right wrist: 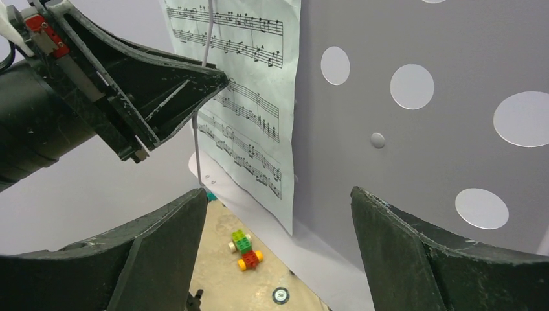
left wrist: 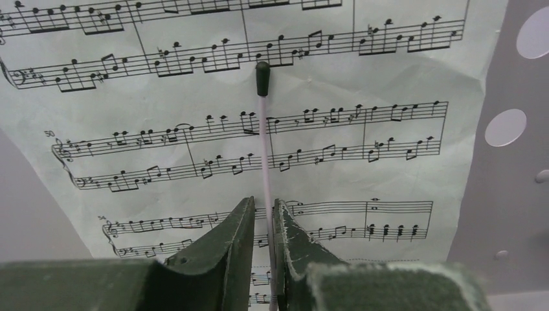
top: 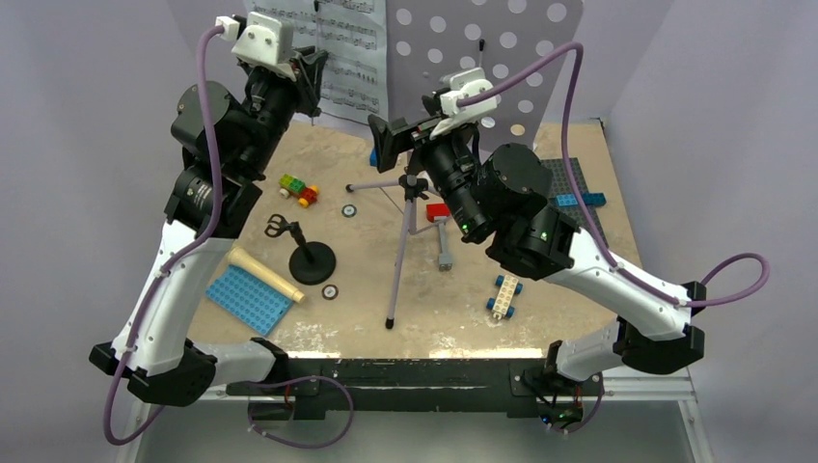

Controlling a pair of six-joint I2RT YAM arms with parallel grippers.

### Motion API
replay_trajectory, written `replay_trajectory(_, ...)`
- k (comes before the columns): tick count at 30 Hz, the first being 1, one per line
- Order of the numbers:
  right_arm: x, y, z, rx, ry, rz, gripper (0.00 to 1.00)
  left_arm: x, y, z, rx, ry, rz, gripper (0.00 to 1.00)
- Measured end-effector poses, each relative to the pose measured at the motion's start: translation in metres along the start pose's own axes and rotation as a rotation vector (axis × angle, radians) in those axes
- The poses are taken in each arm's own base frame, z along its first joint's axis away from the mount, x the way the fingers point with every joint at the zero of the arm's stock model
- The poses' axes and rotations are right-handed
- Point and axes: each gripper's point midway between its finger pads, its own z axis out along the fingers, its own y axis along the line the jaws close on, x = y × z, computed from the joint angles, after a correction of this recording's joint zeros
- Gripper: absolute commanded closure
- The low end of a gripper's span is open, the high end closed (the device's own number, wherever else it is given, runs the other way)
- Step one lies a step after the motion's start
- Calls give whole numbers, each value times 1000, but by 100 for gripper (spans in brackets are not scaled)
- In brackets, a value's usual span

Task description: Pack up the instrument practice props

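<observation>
Pages (left wrist: 362,175) on the stand (top: 487,14) at the back: thin, limp, tearable, so pinch a free side edge lightly; your left gripper (left wrist: 262,207) is a slit around the retainer wire (left wrist: 264,149), grip unclear, right gripper (right wrist: 278,191) gapes empty.

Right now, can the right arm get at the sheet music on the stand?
Probably yes. The right gripper is open and faces the sheet music, whose edge is uncovered. But the left gripper is shut on the wire lying across that page, which may pin it.
</observation>
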Motion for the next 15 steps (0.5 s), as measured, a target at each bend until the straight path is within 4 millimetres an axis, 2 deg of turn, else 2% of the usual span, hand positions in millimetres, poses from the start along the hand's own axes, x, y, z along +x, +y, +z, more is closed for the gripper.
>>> replay_trajectory(4, 4, 0, 2, -10, 6, 7, 14, 2, -3, -3, 18, -7, -6, 95)
replay_trajectory(7, 4, 0, 3, -15, 5, 14, 13, 2, -6, -5, 32, -16, -10, 100)
replay_trajectory(15, 3, -1, 6, -28, 0, 29, 13, -1, -8, -17, 49, -54, -14, 100)
